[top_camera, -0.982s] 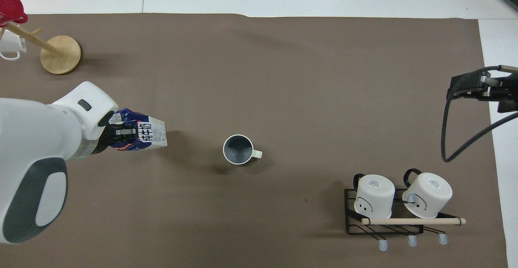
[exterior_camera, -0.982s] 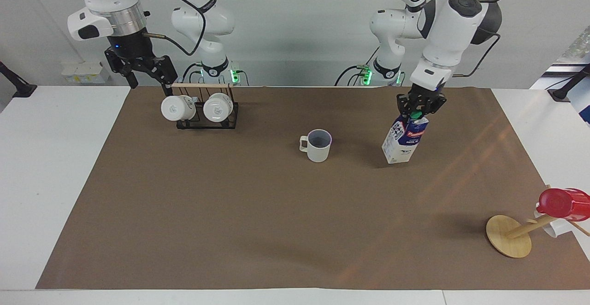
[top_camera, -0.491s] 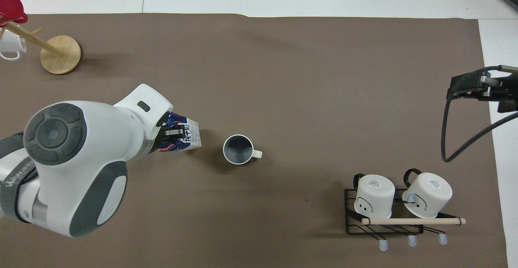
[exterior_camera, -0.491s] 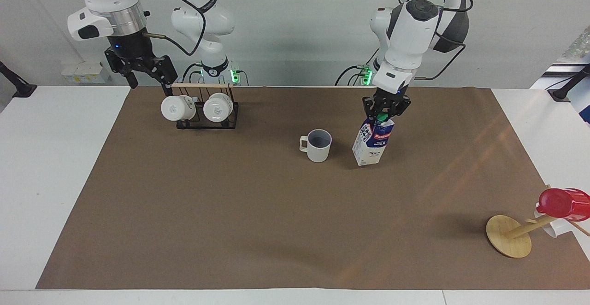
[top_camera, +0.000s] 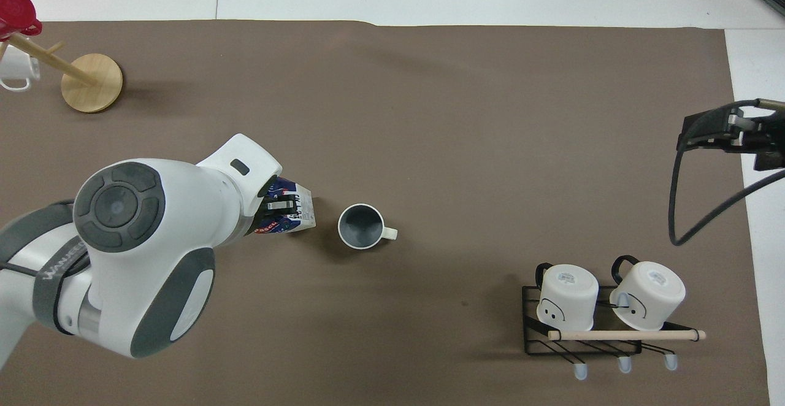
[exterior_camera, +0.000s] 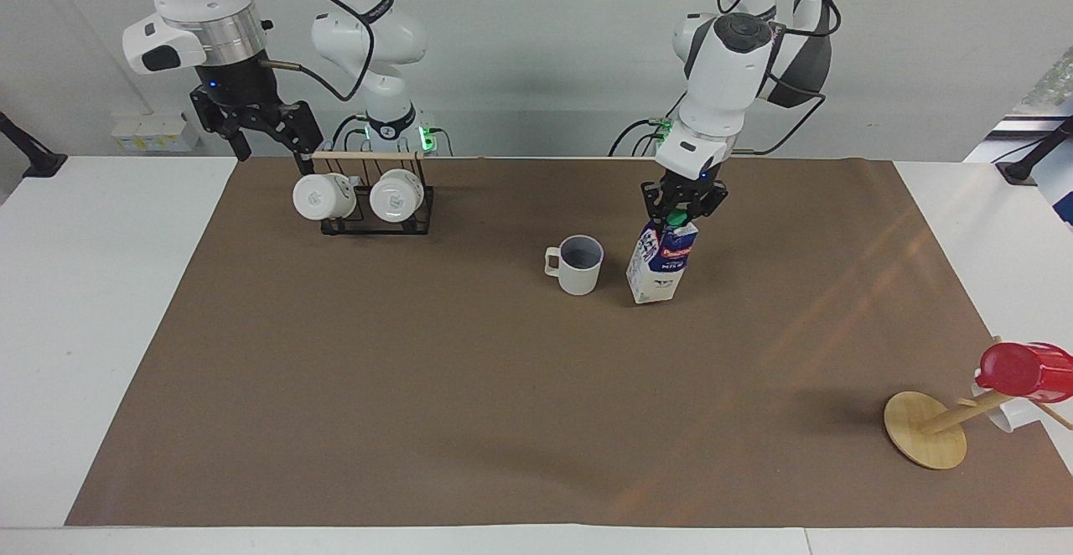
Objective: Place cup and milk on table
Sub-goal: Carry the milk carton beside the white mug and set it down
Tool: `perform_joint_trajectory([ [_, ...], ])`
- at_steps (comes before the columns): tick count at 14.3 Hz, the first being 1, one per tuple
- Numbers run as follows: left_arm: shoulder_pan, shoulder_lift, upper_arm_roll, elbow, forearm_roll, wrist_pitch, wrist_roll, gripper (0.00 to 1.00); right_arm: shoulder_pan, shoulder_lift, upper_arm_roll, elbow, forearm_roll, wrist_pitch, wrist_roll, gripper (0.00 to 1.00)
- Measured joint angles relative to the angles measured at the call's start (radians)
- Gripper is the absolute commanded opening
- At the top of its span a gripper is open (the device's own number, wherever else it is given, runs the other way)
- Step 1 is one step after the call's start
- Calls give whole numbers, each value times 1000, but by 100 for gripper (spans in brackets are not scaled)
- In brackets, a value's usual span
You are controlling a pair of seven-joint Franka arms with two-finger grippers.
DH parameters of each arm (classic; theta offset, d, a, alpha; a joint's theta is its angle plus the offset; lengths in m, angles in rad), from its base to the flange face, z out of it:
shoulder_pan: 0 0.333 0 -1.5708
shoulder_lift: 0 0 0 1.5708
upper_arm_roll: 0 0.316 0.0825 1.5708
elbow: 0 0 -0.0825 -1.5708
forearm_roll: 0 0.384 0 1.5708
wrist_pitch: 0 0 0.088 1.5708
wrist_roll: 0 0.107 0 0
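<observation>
The cup (exterior_camera: 580,264), light grey with a dark inside, stands upright on the brown paper (exterior_camera: 419,387) over the white table (exterior_camera: 109,287); it also shows in the overhead view (top_camera: 360,226). My left gripper (exterior_camera: 681,207) is shut on the top of the milk (exterior_camera: 660,266), a blue and white carton with a green cap. The carton hangs slightly tilted, close beside the cup toward the left arm's end, its base at or just above the paper; the arm partly covers it in the overhead view (top_camera: 289,216). My right gripper (exterior_camera: 260,132) waits open, raised over the mug rack's end.
A black wire rack (exterior_camera: 377,221) with two white logo mugs (exterior_camera: 323,196) stands near the right arm's base. An upright wooden mug tree (exterior_camera: 926,429) with a red cup (exterior_camera: 1024,370) stands at the left arm's end, far from the robots.
My left arm has carried the milk from the left arm's end toward the cup and lowered it close beside the cup. The cup and the right arm have not moved.
</observation>
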Motion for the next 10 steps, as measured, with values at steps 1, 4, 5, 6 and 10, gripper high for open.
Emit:
perform_joint_trajectory([
  [1, 0, 1, 0, -9, 0, 6, -1, 32, 0, 0, 0, 0, 0, 0, 0, 100],
  [4, -7, 3, -1, -43, 0, 42, -4, 33, 0, 0, 0, 0, 0, 0, 0, 100],
  [5, -11, 3, -1, -48, 0, 48, -9, 34, 0, 0, 0, 0, 0, 0, 0, 100],
  [6, -13, 3, -1, -50, 0, 50, -13, 37, 0, 0, 0, 0, 0, 0, 0, 100],
  [10, -17, 3, -1, -51, 0, 51, -20, 100, 0, 0, 0, 0, 0, 0, 0, 100],
])
